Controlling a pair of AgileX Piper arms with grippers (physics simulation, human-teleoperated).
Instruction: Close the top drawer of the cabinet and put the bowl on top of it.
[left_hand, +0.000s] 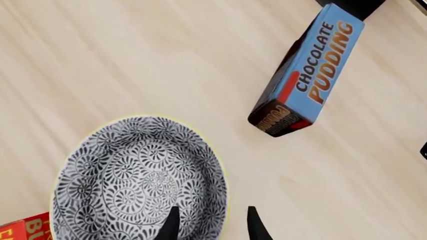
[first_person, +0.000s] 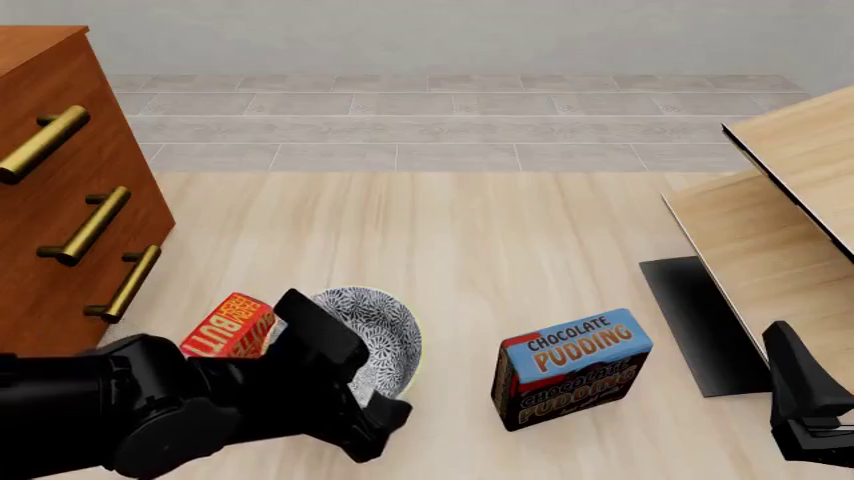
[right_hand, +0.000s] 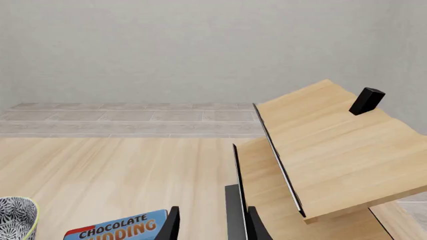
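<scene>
At the far left of the front view the tall reddish-brown wooden cabinet (first_person: 60, 190) is standing with its smooth grained front tilted toward the camera, and the top drawer (first_person: 47, 110) is carrying a round brass bar handle (first_person: 43, 143), like the two lower drawers; I cannot tell if this drawer is fully shut. Just to the right, low on the pale light-wood table (first_person: 467, 250), a red butter box (first_person: 230, 326) is lying next to the round deep bowl with the dense grey-and-white floral pattern and cream rim (first_person: 383, 330). The black left gripper (first_person: 374, 425) is hanging over the near rim of the bowl, and in the left wrist view its thin pointed fingers (left_hand: 171, 227) are standing apart with the rim (left_hand: 217, 200) between them, released and not yet pressing on it. Further right a blue chocolate pudding carton with dark brown sides (first_person: 571, 367) is standing on its edge. At the far right the black right gripper (first_person: 801, 400) is waiting beside the pale light-wood slanted boards (first_person: 787, 200); its fingers (right_hand: 172, 225) are parted and holding nothing. Behind the table, a grey tiled floor (first_person: 454, 120) is meeting a plain grey wall (first_person: 441, 35).
</scene>
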